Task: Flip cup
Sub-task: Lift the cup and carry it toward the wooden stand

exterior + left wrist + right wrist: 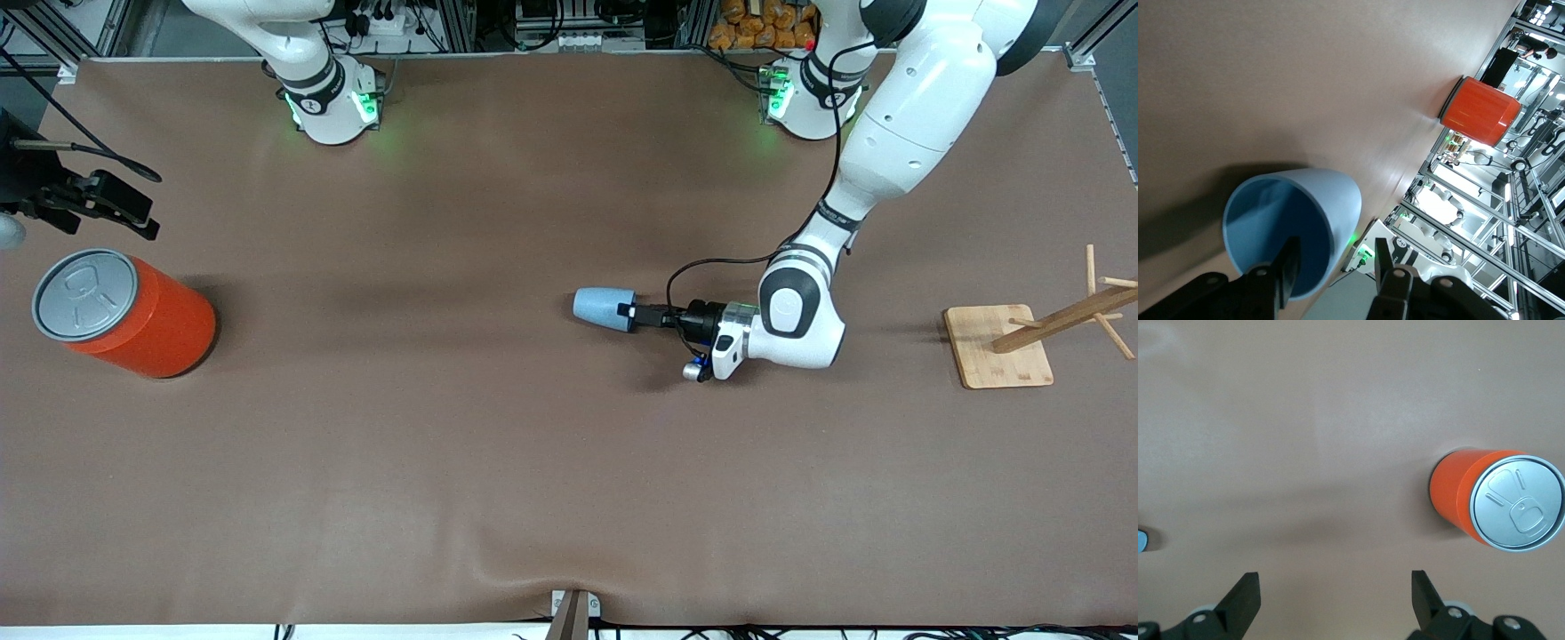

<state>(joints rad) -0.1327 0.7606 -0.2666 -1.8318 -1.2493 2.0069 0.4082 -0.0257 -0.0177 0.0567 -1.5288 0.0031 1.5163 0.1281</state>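
Observation:
The light-blue cup (603, 308) lies on its side near the middle of the table, its mouth toward the left arm's end. My left gripper (637, 313) is low at the cup's mouth. In the left wrist view the cup (1331, 193) shows its darker blue inside. One finger (1286, 267) is inside the cup and the other (1383, 257) is outside the rim, with a gap to the wall. The left gripper (1337, 248) is open and straddles the rim. My right gripper (133, 210) is open and empty over the table at the right arm's end; its open jaws also show in the right wrist view (1335, 579).
A large orange can (129, 313) with a grey pull-tab lid stands at the right arm's end; it shows in the right wrist view (1498, 501) and the left wrist view (1479, 111). A wooden rack on a square base (997, 348) stands at the left arm's end.

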